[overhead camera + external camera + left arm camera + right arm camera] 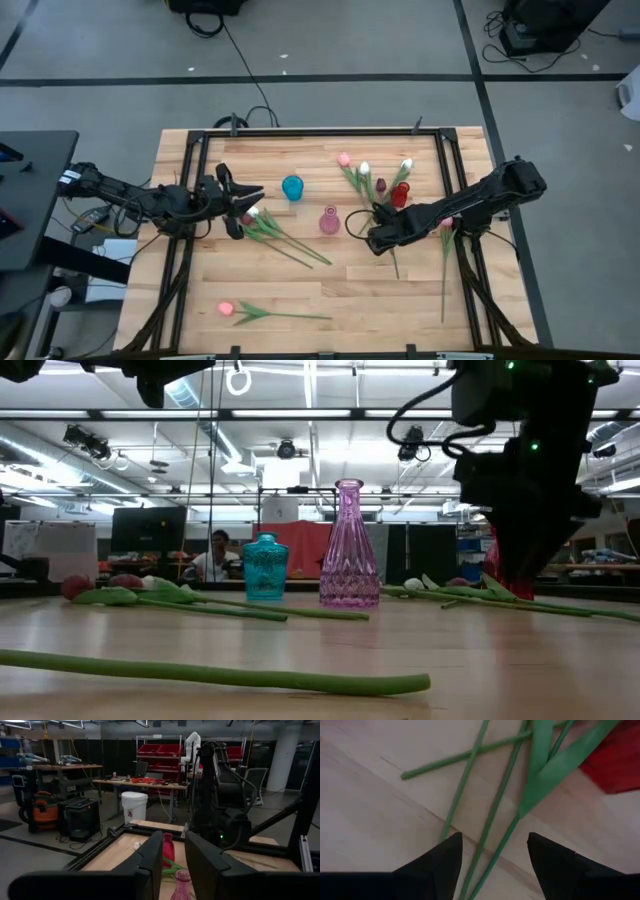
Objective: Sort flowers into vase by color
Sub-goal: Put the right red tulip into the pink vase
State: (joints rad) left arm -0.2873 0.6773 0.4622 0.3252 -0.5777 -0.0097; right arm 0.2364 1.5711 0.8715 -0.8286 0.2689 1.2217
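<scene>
Your right end effector (pixel 492 857) hung open and empty over crossed flower stems (pixel 495 815) right of centre, beside the red vase (pixel 615 762), so closing there risked pinching two stems together.

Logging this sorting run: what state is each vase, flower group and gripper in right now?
Blue vase: upright, empty.
Pink vase: upright, empty.
Red vase: upright, among stems.
Flowers by red vase: lying on the table.
Pink flower: lying alone, front of table.
Right gripper: open, low over stems.
Left gripper: open, holding nothing.
</scene>
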